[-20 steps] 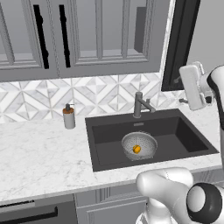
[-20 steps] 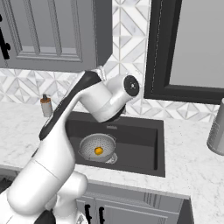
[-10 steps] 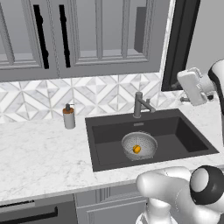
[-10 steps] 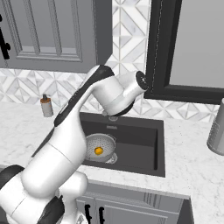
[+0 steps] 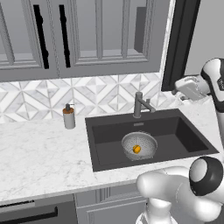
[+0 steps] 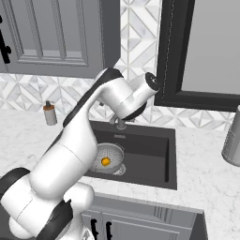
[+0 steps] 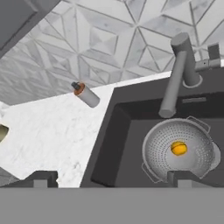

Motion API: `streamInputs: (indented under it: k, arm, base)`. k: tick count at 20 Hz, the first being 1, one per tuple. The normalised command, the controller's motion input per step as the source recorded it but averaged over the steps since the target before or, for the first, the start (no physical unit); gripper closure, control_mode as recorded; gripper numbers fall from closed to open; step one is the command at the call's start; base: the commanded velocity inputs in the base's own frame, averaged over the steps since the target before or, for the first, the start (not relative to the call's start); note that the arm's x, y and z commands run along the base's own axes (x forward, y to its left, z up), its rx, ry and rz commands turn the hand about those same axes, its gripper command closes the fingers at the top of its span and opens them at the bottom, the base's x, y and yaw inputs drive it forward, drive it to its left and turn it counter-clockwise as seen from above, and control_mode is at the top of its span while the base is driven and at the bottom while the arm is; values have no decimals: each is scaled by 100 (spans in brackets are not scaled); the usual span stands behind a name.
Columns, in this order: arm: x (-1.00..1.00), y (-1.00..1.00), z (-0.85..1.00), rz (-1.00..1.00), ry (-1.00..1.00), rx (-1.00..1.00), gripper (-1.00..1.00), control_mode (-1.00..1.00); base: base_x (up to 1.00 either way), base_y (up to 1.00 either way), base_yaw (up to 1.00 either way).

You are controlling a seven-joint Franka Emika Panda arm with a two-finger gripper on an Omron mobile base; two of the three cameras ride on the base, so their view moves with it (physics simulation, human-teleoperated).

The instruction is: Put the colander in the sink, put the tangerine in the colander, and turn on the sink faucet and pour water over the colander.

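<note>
The perforated silver colander (image 5: pixel 139 145) (image 6: pixel 108 156) (image 7: pixel 179 151) sits on the floor of the dark sink (image 5: pixel 183 135) (image 6: pixel 154 150) (image 7: pixel 118 144). The orange tangerine (image 5: pixel 137 149) (image 6: pixel 106 161) (image 7: pixel 178 148) lies inside it. Behind the basin stands the dark grey sink faucet (image 5: pixel 139 105) (image 7: pixel 178 74), its spout reaching over the colander's rim, and no water shows. My gripper (image 5: pixel 178 91) (image 7: pixel 113 180) is open and holds nothing. It hangs high over the sink's right end, well above the faucet, looking down at the basin.
A brown-topped soap dispenser (image 5: pixel 68 117) (image 6: pixel 49 114) (image 7: pixel 86 95) stands on the marble counter left of the sink. A grey metal container (image 6: pixel 232 140) is on the counter at the far right. Cabinets hang above, and a dark window frame (image 5: pixel 177 43) rises behind the hand.
The wrist has swung slightly up and to the right while turning. The jaws have stayed open. Colander and tangerine have not moved.
</note>
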Motion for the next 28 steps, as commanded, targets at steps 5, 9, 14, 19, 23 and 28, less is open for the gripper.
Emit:
streamInputs:
  k: [5, 9, 14, 19, 23, 28]
  arm:
    - [42, -4, -32, 2, -7, -7, -100, -100]
    - [59, -4, -38, 0, -1, -1, -100, -100]
    - [57, -29, -16, 0, 0, 0, -100, -100]
    - [45, -21, -26, 0, 0, 0, -100, -100]
    - [29, -6, -32, 0, 0, 0, -100, -100]
    - [30, -1, -27, 0, 0, 3, -100, -100]
  base:
    - [0, 0, 0]
    - [0, 0, 0]
    - [0, 0, 0]
    - [0, 0, 0]
    - [0, 0, 0]
    - [0, 0, 0]
